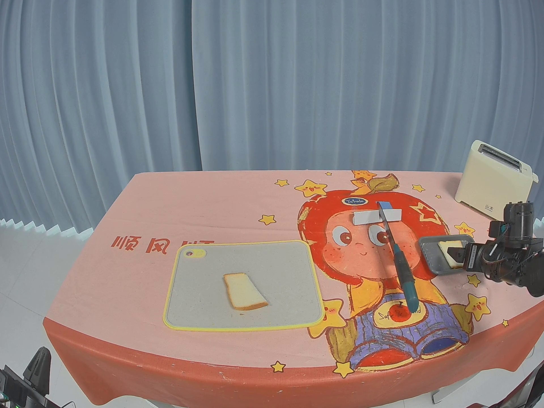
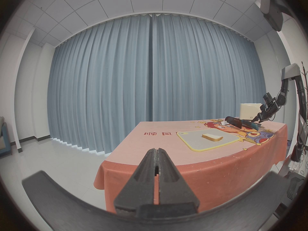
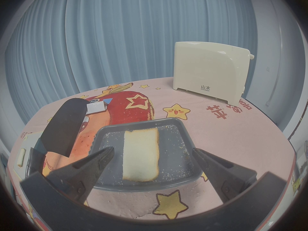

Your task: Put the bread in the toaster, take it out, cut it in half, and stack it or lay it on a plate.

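Beside grey plate (image 1: pixel 429 258), knife (image 1: pixel 403 270) lying, toaster (image 1: pixel 494 179) behind

toaster (image 3: pixel 210 68): smooth glossy cream plastic | plate (image 3: pixel 181 145): matt dark grey, crumb-speckled | cutting board (image 1: pixel 283 279): matt grey, smooth | tablecloth (image 1: pixel 170 211): printed cloth, matt | bread (image 3: pixel 141 153): porous, rough | knife (image 1: pixel 401 264): dull dark blade | curtain (image 1: pixel 283 69): pleated cloth

Table (image 1: pixel 170 211) bears cutting board (image 1: pixel 283 281), knife (image 1: pixel 403 270), plate (image 1: pixel 430 254), toaster (image 1: pixel 494 179).

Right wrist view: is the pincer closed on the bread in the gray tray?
No, the right pincer is wide open, and the bread lies loose in the gray tray.
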Robot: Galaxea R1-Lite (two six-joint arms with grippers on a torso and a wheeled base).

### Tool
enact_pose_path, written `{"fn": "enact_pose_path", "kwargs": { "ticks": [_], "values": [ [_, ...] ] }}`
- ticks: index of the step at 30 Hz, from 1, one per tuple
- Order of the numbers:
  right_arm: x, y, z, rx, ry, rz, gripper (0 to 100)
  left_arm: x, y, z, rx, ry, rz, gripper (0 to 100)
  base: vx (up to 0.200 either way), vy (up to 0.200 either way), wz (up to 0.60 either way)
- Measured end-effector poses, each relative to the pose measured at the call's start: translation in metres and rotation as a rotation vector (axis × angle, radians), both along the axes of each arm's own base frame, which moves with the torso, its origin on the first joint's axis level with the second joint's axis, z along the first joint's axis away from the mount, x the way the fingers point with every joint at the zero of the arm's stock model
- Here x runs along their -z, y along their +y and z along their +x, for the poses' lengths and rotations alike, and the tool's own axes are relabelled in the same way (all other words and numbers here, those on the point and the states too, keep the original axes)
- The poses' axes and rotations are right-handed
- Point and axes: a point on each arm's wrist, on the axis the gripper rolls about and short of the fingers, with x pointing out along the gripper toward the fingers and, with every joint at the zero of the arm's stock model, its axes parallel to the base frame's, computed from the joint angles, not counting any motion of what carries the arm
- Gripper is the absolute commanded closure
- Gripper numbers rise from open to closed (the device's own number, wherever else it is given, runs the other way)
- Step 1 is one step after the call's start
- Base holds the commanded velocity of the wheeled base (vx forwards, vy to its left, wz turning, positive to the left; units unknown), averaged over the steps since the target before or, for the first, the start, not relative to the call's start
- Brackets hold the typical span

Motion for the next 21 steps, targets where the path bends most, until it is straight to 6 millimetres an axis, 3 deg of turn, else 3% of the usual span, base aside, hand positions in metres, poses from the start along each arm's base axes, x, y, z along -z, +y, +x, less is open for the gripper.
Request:
{"fn": "enact_pose_path", "kwargs": {
  "ticks": [21],
  "values": [
    [-0.014,0.001,-0.007,-0.002,-0.053,-0.007,0,0.000,0.000,0.000,0.000,0.000,0.000,100,0.000,0.000,0.00]
  ]
}}
